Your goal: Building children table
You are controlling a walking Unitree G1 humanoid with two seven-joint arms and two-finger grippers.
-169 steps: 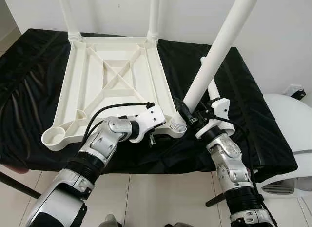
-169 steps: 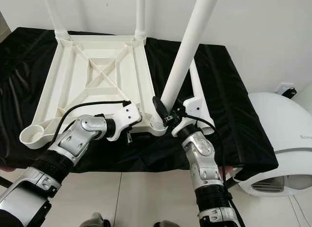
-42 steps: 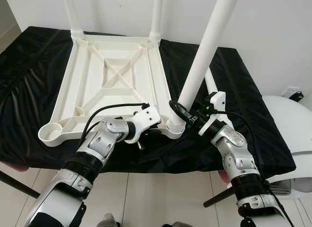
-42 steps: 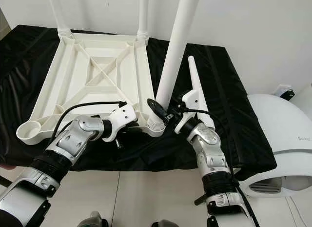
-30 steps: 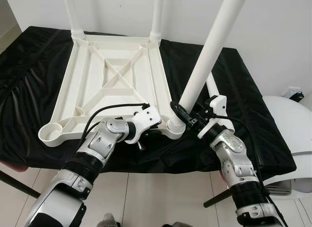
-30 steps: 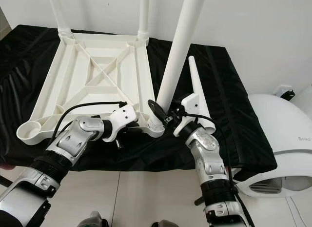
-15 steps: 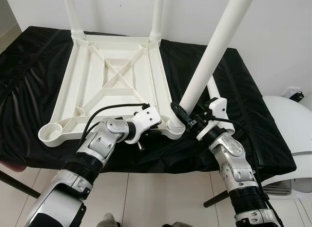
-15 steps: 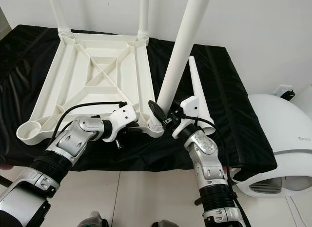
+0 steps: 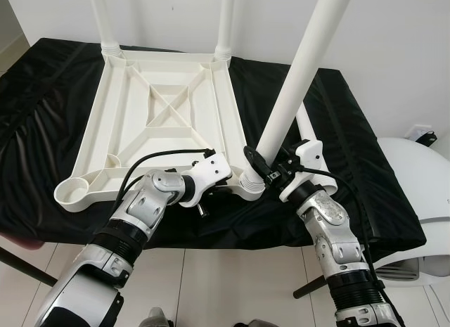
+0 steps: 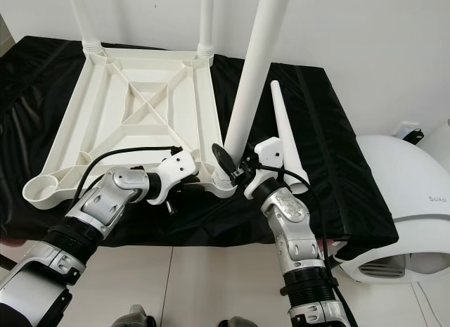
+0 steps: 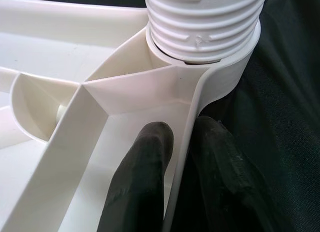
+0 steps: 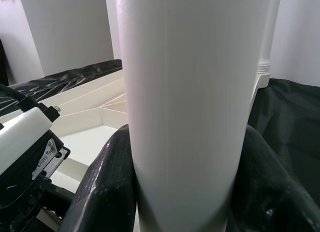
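Observation:
A white children's table top [image 9: 112,140] lies upside down on a black-covered surface. Two legs [image 9: 225,24] stand in its far corners. My right gripper [image 12: 185,137] is shut on a third white leg [image 9: 295,74] just above its base. That leg's threaded end [image 11: 202,22] sits in the near right corner socket [image 9: 252,185], and the leg leans to the right. My left gripper [image 11: 184,129] is shut on the table's rim beside that socket, one finger inside and one outside. The near left socket [image 9: 72,195] is empty. A loose leg [image 10: 285,137] lies on the cloth to the right.
A white rounded appliance [image 9: 415,172] stands on the floor at the right. A white wall rises right behind the surface. The black cloth [image 9: 351,151] hangs over the front edge above the tiled floor [image 9: 225,285].
The held leg swung further right over the last second and has now tipped back a little toward upright. My right forearm shifted with it. The left gripper kept its hold.

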